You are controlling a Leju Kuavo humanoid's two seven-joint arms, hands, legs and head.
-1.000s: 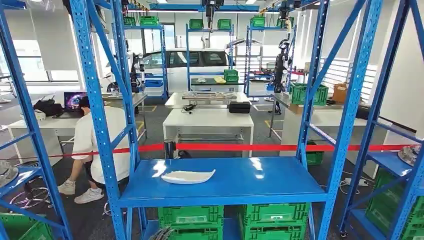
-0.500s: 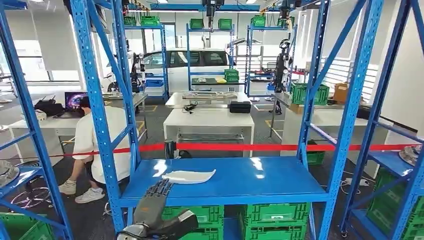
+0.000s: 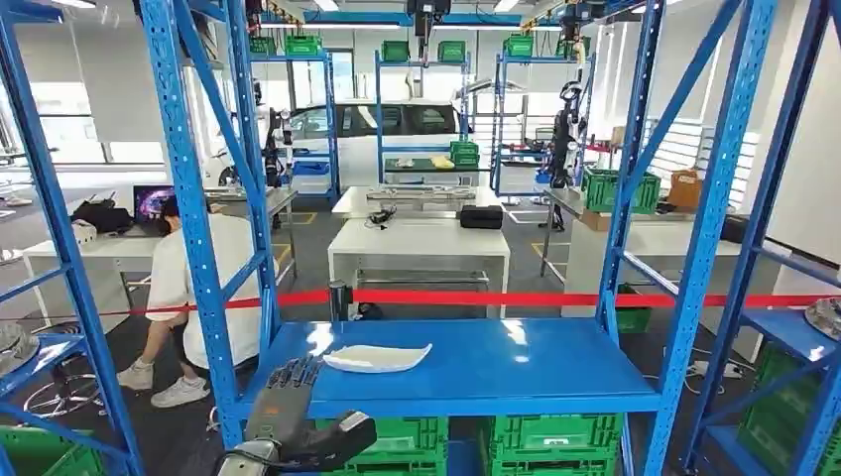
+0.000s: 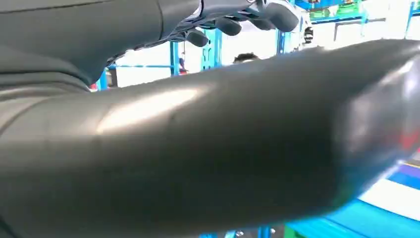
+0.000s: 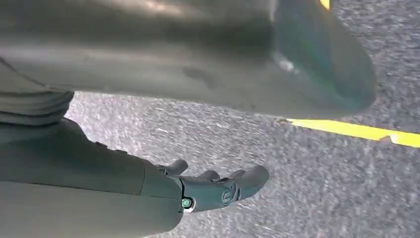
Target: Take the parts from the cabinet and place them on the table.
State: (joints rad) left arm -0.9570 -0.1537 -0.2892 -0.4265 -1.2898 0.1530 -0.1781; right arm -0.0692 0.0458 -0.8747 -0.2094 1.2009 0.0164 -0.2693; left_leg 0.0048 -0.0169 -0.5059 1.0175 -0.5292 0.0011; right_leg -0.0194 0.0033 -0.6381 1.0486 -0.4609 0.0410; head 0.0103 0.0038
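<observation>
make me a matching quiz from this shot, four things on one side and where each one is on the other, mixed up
Things:
1. white part
2. left hand
3. green crates
4. red tape

Places:
A. under the blue shelf
B. stretched across behind the rack
C. lying on the blue shelf
D. raised at the shelf's front edge, near the part

Pairs: 1-C, 2-D, 3-A, 4-B

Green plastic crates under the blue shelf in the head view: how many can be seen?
4. Two stacked green plastic crates sit under the blue metal shelf, partly behind the left hand; the other two stacked green plastic crates sit beside them. More may be hidden below.
</observation>
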